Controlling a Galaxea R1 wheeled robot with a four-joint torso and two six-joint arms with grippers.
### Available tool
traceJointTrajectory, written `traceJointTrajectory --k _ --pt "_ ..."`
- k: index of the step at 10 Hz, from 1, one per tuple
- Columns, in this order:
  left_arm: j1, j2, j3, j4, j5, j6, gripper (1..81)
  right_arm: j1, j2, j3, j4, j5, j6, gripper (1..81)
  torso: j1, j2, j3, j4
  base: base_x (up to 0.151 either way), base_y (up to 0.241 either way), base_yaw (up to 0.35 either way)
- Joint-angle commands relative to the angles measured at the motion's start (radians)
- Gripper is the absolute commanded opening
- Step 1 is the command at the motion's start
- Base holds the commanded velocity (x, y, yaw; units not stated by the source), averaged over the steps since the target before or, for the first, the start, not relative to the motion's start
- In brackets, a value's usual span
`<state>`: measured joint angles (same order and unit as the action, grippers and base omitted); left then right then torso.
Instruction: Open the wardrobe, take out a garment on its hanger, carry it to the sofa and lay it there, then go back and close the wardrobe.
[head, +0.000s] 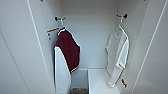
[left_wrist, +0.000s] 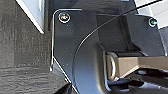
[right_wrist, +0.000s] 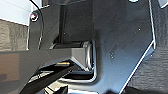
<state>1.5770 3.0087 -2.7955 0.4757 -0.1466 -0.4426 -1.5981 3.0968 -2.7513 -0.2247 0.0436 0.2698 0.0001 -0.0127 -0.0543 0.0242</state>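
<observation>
The wardrobe stands open in front of me, its white doors swung out to the left and right. Inside on the right, the garment, a plain white short-sleeved shirt, hangs on its thin white hanger from a dark peg. It hangs straight and nothing touches it. On the left side a dark maroon top hangs from another peg.
A white raised shelf fills the wardrobe's lower right, with a woven basket on the floor beside it. A white piece hangs below the maroon top. Dark grey wood-grain floor lies under both arms, with a white panel edge close by.
</observation>
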Motion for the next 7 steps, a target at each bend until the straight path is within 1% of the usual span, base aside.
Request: traceJointTrajectory --k 1,7 --pt "-0.031 -0.007 -0.004 0.014 0.05 0.007 81.1 0.042 0.008 0.006 -0.008 -0.054 -0.003 81.1 0.0 0.0 0.0 0.0 0.099 0.0 0.0" --pt "-0.031 -0.007 -0.004 0.014 0.05 0.007 81.1 0.045 0.012 0.013 -0.01 -0.054 -0.004 81.1 0.0 0.0 0.0 0.0 0.093 0.0 0.0"
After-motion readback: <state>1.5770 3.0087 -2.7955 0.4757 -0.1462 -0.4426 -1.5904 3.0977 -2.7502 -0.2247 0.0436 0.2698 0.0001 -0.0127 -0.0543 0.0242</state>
